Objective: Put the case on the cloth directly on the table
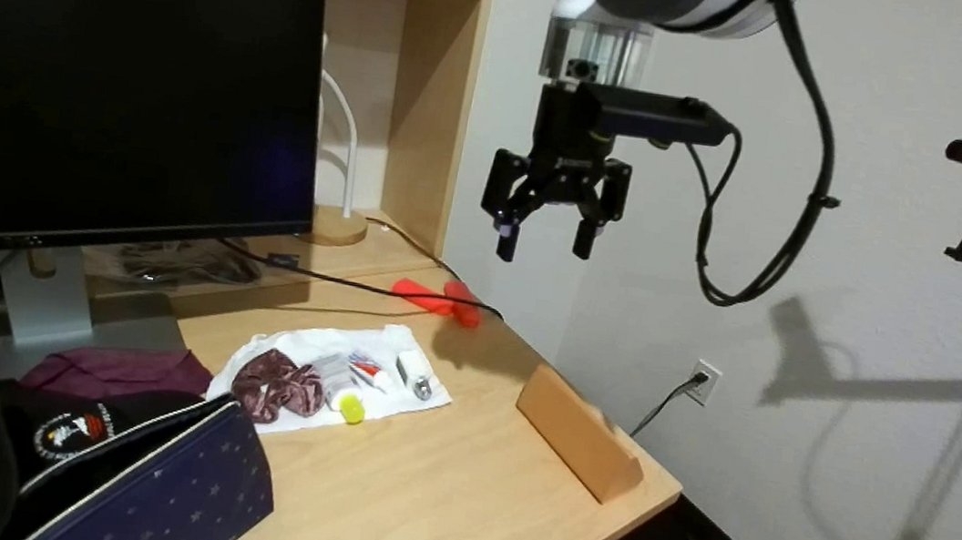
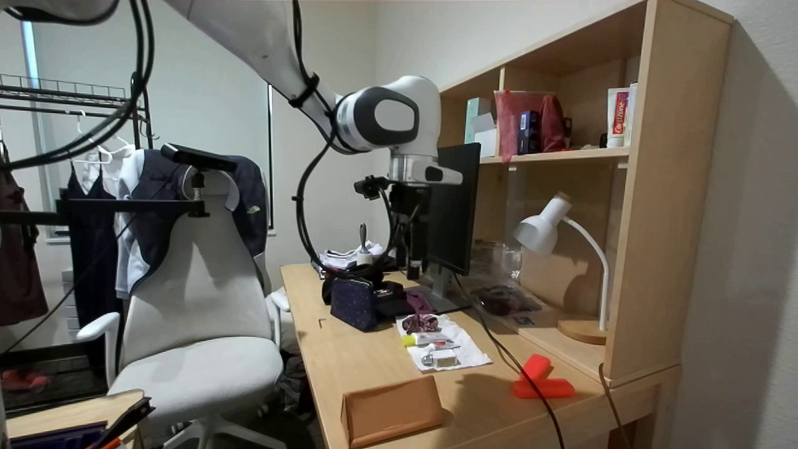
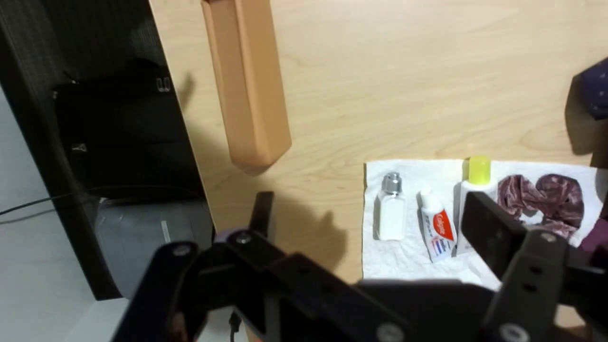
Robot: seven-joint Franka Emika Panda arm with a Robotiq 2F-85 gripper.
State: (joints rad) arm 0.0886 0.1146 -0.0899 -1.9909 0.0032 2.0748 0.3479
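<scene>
The elongated tan-brown boxy case [image 2: 391, 411] rests directly on the light wooden surface [image 1: 416, 501], near its edge and apart from the white cloth [image 3: 399, 263]. The black two-fingered pincer [image 1: 544, 246] hangs raised above the surface, well apart from the case, its fingers [image 1: 507, 244] spread wide with the pale wall [image 1: 908, 84] showing between them.

The cloth is crowded: it carries a small white bottle [image 3: 392, 216] with a silver cap, a white-and-red toothpaste tube [image 3: 438, 228], a white container [image 2: 430, 338] with a yellow-green cap and a mauve velvety scrunchie [image 3: 565, 190]. In the wrist view one finger partly hides the yellow-capped container. Near the scrunchie lie a plain purple cloth [image 1: 115, 370], a black fabric item [image 1: 70, 440] with a round emblem and a gaping navy pouch [image 1: 179, 490] patterned with stars. A large black monitor [image 1: 121, 61] on a grey stand rises beside them. Two bright orange-red pieces [image 2: 542, 388], too indistinct to name, lie near the tall pale-wood hutch [image 2: 676, 206], and a thin black cable [image 1: 351, 283] passes across them in both exterior views. A white lamp [image 2: 539, 232] with a round wooden base stands in the hutch.
</scene>
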